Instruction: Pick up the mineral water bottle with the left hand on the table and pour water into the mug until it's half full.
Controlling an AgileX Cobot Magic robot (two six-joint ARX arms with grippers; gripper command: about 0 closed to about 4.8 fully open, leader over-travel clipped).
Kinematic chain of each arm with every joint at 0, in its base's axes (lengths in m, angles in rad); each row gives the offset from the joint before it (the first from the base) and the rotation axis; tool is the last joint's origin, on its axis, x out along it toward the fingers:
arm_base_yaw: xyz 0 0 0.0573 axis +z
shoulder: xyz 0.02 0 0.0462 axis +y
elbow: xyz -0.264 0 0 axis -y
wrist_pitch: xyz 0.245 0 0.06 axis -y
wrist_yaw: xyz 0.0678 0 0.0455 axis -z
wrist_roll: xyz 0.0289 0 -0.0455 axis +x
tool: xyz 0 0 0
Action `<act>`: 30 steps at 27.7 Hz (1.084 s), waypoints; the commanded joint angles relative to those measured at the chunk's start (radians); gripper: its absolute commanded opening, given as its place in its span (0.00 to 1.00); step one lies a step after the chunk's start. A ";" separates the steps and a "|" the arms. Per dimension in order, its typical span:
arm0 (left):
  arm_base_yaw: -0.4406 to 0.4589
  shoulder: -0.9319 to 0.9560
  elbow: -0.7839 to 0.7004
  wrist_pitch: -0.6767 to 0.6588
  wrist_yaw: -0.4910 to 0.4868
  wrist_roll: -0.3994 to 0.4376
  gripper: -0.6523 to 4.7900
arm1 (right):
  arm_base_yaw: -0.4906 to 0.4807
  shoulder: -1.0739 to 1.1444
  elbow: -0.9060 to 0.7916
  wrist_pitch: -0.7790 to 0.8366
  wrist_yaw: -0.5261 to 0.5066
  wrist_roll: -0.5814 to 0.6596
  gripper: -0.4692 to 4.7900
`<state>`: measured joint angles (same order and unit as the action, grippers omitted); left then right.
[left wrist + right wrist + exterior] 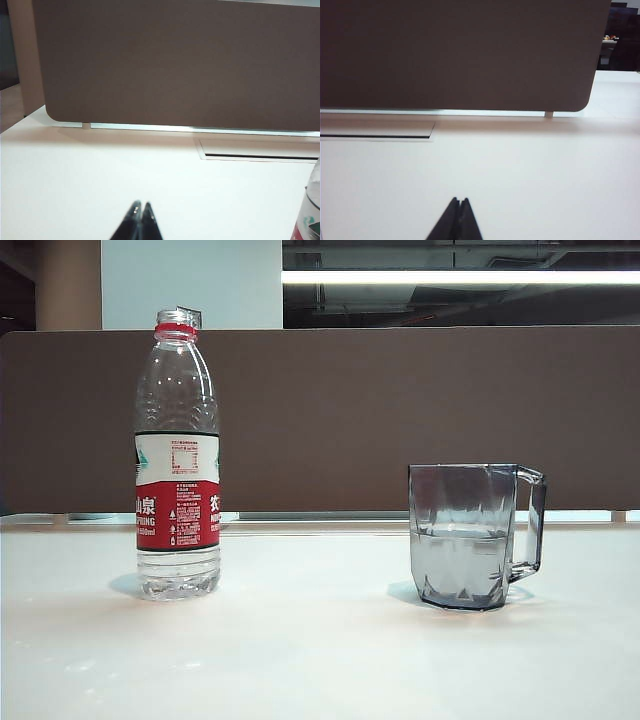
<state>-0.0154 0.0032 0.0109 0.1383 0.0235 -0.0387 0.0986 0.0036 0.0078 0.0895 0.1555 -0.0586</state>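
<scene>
The mineral water bottle [177,455] stands upright and uncapped on the left of the white table [320,660], with only a little water in its base. To the right stands the grey-tinted mug [470,535], handle to the right, holding water to about half its height. No arm shows in the exterior view. In the left wrist view my left gripper [139,206] is shut and empty above bare tabletop, apart from the bottle's edge [309,210]. My right gripper [459,200] is shut too, with nothing in it, over bare table [520,175].
A brown partition [330,420] runs along the back edge of the table. A narrow cable slot [260,156] lies in the tabletop in front of it; the slot [375,135] shows in the right wrist view too.
</scene>
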 commanded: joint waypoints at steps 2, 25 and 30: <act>0.000 0.001 0.001 0.012 0.003 0.001 0.11 | 0.000 -0.003 -0.005 0.015 -0.001 -0.002 0.09; 0.000 0.001 0.001 0.012 0.003 0.001 0.11 | 0.000 -0.003 -0.006 -0.008 -0.034 0.042 0.09; 0.000 0.001 0.001 0.012 0.003 0.001 0.11 | 0.000 -0.003 -0.004 -0.008 -0.038 0.041 0.09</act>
<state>-0.0154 0.0032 0.0109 0.1383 0.0238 -0.0387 0.0986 0.0010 0.0078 0.0685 0.1200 -0.0193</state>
